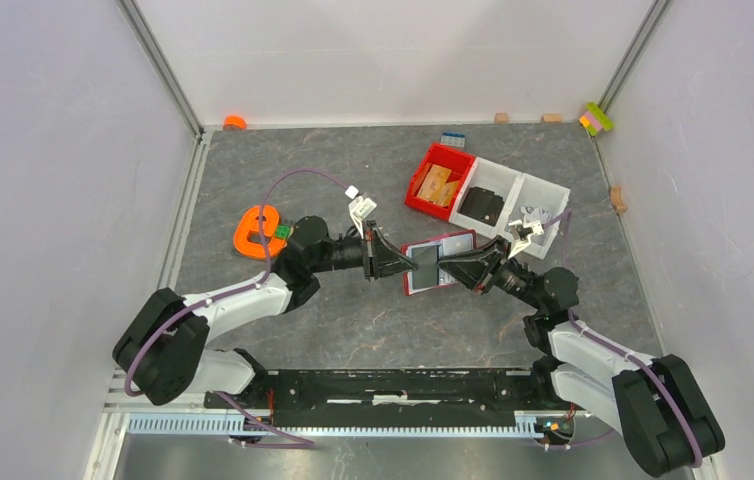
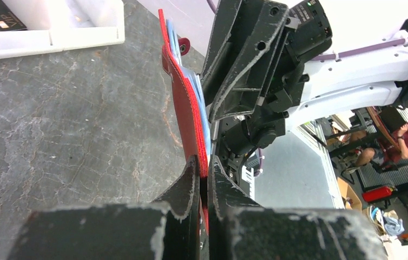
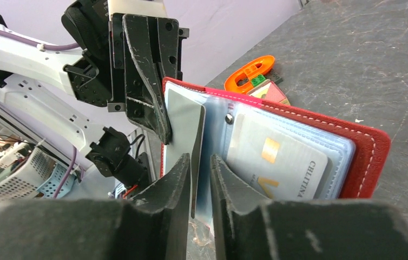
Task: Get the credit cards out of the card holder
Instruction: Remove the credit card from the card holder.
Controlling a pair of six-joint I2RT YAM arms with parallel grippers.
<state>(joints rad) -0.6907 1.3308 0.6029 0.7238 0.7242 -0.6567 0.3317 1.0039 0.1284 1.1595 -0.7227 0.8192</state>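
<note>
Left pincer (image 2: 204, 165) is clenched on the left edge of the red card holder (image 2: 186, 108), which is held face-up at the centre of the overhead view. Right pincer (image 3: 201, 162) straddles a grey credit card (image 3: 184, 122) half out of its pocket; I cannot tell whether it grips. Best to pinch firmly, then draw the card straight out along the pocket.

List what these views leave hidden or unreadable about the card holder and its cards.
1. Right wrist view: the number of cards inside. The card holder has overlapping sleeves that show only the front card.
2. Right wrist view: whether the right gripper pinches the grey card. Its fingers hide the card's lower edge.
3. Left wrist view: the card faces. The card holder is edge-on.
4. Top view: card details are too small.
</note>
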